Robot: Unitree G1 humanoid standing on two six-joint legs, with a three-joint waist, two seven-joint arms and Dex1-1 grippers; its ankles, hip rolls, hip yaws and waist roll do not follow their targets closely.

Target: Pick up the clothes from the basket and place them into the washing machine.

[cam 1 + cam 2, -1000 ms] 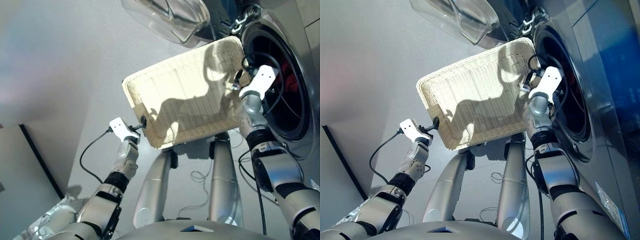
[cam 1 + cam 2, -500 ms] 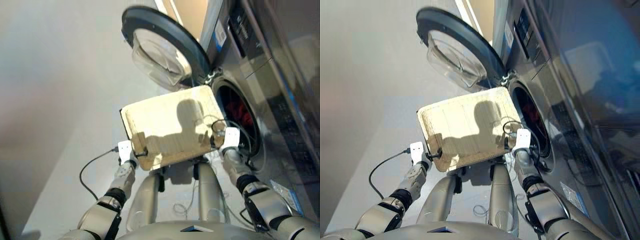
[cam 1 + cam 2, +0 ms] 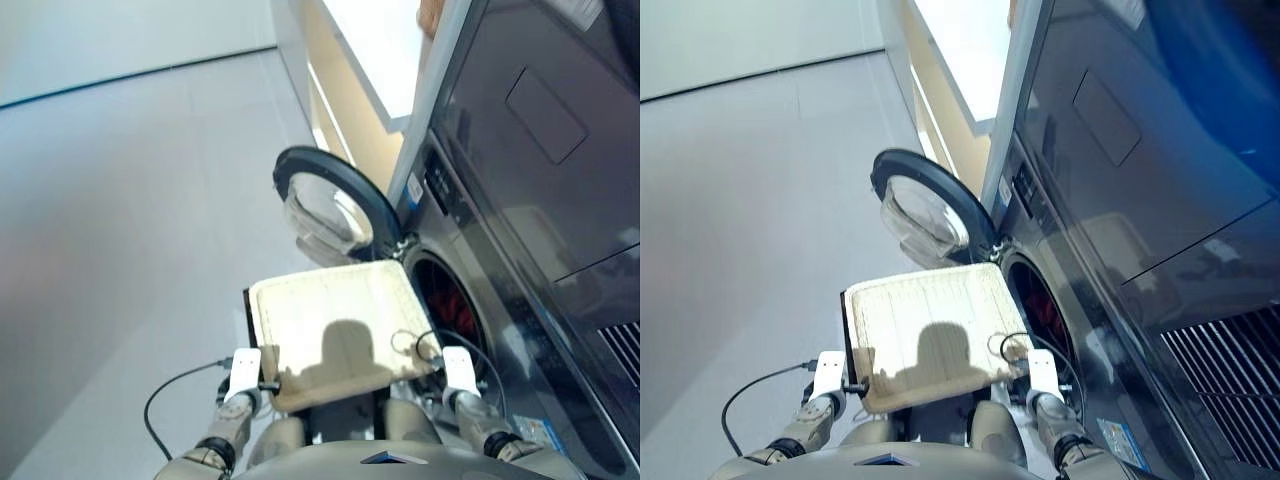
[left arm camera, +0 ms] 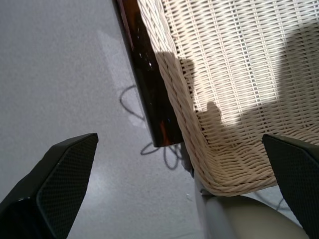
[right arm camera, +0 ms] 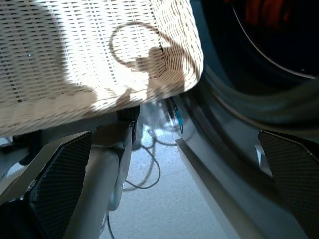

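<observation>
The basket (image 3: 330,320) is a shallow cream tray of woven ribbing with rounded corners and a low rim. It sits just beside the washing machine (image 3: 500,300), level with the drum hole, and nothing lies in it. Red-orange cloth (image 3: 455,312) shows inside the dark drum; the other clothes cannot be made out. The round porthole door (image 3: 330,205) stands swung wide beyond the basket. The left gripper (image 4: 164,199) is spread, its 2 fingers (image 4: 60,174) apart at the basket's near corner. The right gripper (image 5: 164,189) is likewise spread, below the corner nearest the washing machine.
</observation>
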